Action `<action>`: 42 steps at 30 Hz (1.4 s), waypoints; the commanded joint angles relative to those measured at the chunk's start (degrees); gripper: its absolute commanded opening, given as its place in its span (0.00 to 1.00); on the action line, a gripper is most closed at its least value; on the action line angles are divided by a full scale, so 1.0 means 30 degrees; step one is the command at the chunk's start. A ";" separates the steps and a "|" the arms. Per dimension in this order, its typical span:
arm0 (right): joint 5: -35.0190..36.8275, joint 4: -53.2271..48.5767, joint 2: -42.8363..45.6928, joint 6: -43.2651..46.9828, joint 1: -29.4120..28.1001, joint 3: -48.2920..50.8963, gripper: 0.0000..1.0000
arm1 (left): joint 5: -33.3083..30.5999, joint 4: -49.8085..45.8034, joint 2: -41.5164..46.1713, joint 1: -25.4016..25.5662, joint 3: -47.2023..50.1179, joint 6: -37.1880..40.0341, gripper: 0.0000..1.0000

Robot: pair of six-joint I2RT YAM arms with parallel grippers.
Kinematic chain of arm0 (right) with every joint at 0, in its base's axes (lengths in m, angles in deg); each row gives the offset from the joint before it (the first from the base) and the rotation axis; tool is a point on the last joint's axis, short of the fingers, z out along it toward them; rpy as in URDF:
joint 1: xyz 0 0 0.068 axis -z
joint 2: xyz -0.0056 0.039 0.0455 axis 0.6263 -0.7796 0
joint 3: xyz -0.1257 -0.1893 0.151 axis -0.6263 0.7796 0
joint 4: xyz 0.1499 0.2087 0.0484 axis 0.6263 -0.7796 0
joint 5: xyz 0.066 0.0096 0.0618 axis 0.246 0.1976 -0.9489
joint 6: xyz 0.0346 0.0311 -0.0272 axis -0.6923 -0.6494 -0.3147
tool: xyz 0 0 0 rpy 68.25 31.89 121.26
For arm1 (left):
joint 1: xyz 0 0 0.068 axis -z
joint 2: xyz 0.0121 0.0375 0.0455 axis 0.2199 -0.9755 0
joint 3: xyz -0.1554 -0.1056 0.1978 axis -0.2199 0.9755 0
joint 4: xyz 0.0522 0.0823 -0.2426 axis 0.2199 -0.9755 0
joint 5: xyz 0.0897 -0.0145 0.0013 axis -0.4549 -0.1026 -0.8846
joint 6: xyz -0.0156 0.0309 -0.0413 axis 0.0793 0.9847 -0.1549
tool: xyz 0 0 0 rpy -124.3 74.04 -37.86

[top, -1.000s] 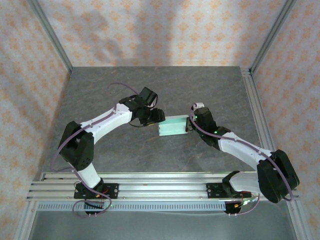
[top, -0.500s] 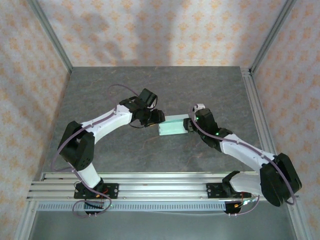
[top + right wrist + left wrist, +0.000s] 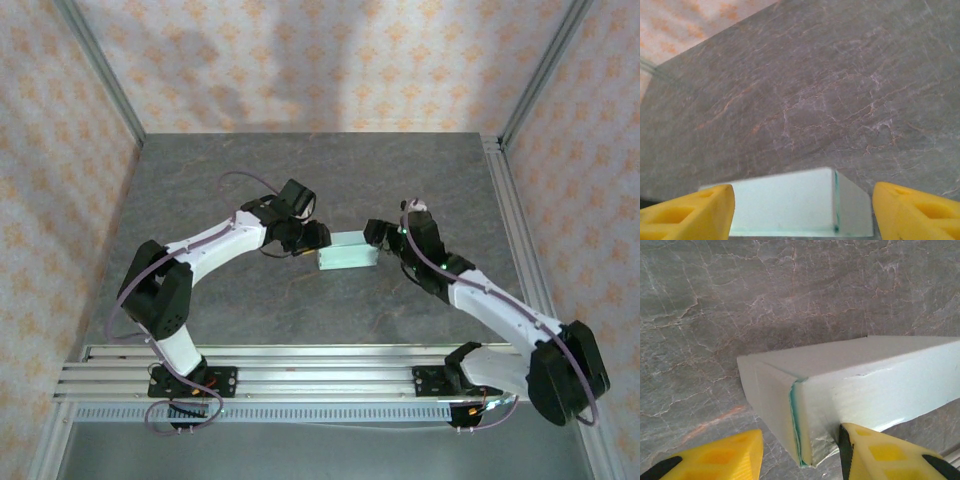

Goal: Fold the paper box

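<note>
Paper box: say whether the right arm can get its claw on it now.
Probably yes. The right claw stands open with one end of the paper box between its fingers, nothing in the way; the left claw is at the opposite end.

- No text, label, brand, number or sign can be read in any view.
- Pale mint-blue rectangular card box [image 3: 346, 252], near the middle of the worktop: the faces that show are plain card, with no print to read in the top view or in either wrist view [image 3: 880, 375] [image 3: 785, 202].
</note>
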 commanded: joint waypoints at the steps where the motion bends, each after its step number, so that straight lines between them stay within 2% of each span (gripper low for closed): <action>1: -0.0995 -0.1782 -0.1504 -0.3081 0.0528 -0.1321 0.71 | -0.0470 -0.0962 -0.0692 0.0018 0.0890 0.0471 0.44; 3: -0.1526 -0.1638 -0.2095 -0.3750 0.0854 -0.1140 0.69 | -0.0320 -0.0895 -0.0731 0.0018 0.0916 0.0606 0.44; 8: -0.3142 0.0311 -0.3268 -0.4823 0.1635 0.0176 0.54 | -0.0035 -0.0895 -0.0865 0.0019 0.0929 0.0904 0.44; 13: -0.3594 0.1129 -0.3980 -0.5293 0.1717 0.0863 0.36 | 0.0104 -0.0898 -0.0784 0.0017 0.0731 0.1027 0.44; 16: -0.3360 0.0857 -0.4063 -0.5122 0.1731 0.1116 0.22 | 0.0221 -0.0899 -0.0545 0.0017 0.0360 0.1101 0.45; 23: -0.3141 0.0727 -0.3902 -0.4386 0.1724 0.1560 0.19 | 0.0119 -0.0375 0.0675 -0.0129 -0.0691 0.1003 0.70; 26: -0.3164 0.0785 -0.3833 -0.4227 0.1726 0.1633 0.18 | 0.0048 -0.0265 0.0944 -0.0339 -0.0768 0.0940 0.72; 29: -0.3252 0.0873 -0.3815 -0.4188 0.1727 0.1599 0.18 | 0.0026 -0.0371 0.0786 -0.0543 -0.0528 0.1160 0.67; 32: -0.3281 0.0857 -0.3800 -0.4110 0.1723 0.1603 0.18 | 0.0187 -0.0181 0.0684 -0.0769 0.0089 0.1087 0.56; 39: -0.3637 0.0975 -0.3598 -0.3951 0.1721 0.1576 0.19 | 0.0646 0.0417 0.0286 -0.0774 0.1769 0.0927 0.37; 40: -0.3802 0.1117 -0.3509 -0.3877 0.1721 0.1533 0.20 | 0.0590 0.0527 0.0246 -0.0787 0.2028 0.0911 0.34; 42: -0.4262 0.1685 -0.3268 -0.3590 0.1709 0.1560 0.30 | 0.0389 0.0589 0.0054 -0.0783 0.2544 0.0933 0.29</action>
